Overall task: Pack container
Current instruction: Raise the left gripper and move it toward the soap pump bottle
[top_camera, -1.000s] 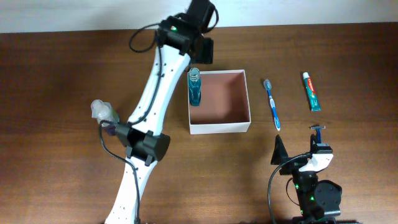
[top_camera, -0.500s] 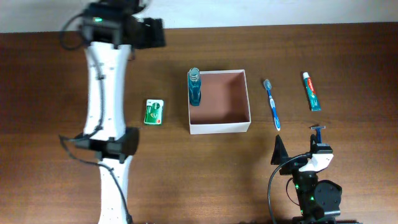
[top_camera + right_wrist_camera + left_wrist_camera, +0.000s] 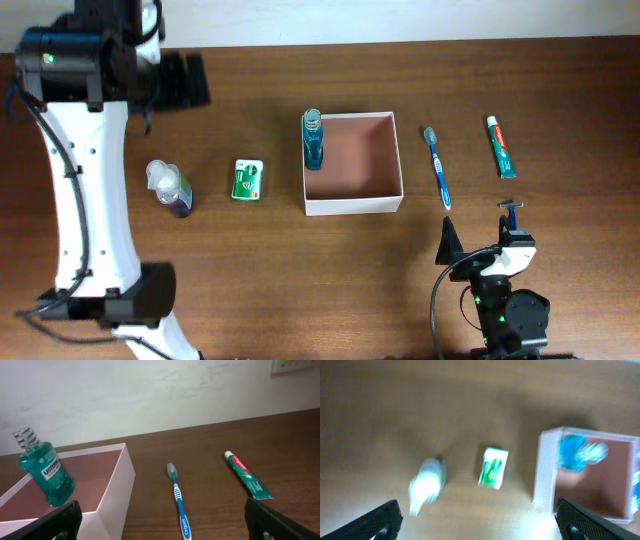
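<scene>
The container (image 3: 353, 205) stands mid-table, white walls and reddish-brown inside. A teal mouthwash bottle (image 3: 314, 142) stands upright in its back left corner. My left gripper (image 3: 188, 82) is open and empty, high over the table's back left, far from the container. Its blurred wrist view shows the container (image 3: 544, 477), the mouthwash (image 3: 575, 452) and the wide-open jaws (image 3: 480, 525). My right gripper (image 3: 482, 246) is open and empty near the front edge. Its wrist view (image 3: 162, 527) faces the container (image 3: 122, 485) and mouthwash (image 3: 45, 475).
A blue toothbrush (image 3: 438, 168), a toothpaste tube (image 3: 501, 146) and a razor (image 3: 512, 210) lie right of the container. A green packet (image 3: 247, 179) and a small clear-capped purple bottle (image 3: 170, 188) lie left of it. The left arm spans the table's left side.
My left arm has swung from beside the container to the far back left, uncovering the green packet and the small bottle. The mouthwash stays in the container. The right arm has not moved.
</scene>
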You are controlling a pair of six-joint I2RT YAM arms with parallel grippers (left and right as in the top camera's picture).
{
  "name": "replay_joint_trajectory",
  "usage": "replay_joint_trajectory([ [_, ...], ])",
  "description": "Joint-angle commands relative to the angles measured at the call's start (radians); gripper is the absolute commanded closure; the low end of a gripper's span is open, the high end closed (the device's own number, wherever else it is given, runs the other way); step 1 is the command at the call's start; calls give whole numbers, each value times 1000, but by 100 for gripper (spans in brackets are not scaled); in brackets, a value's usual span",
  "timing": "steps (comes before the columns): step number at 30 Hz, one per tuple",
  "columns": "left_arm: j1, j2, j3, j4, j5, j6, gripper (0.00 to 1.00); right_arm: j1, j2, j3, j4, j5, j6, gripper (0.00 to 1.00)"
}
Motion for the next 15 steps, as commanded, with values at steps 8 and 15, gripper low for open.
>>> replay_joint_trajectory([
  [8, 116, -62, -331, 1, -34, 39, 1, 6, -8, -5, -6, -2, -4, 2],
  [15, 193, -61, -454, 61, -26, 89, 1, 6, -8, -5, -6, -2, -4, 2],
])
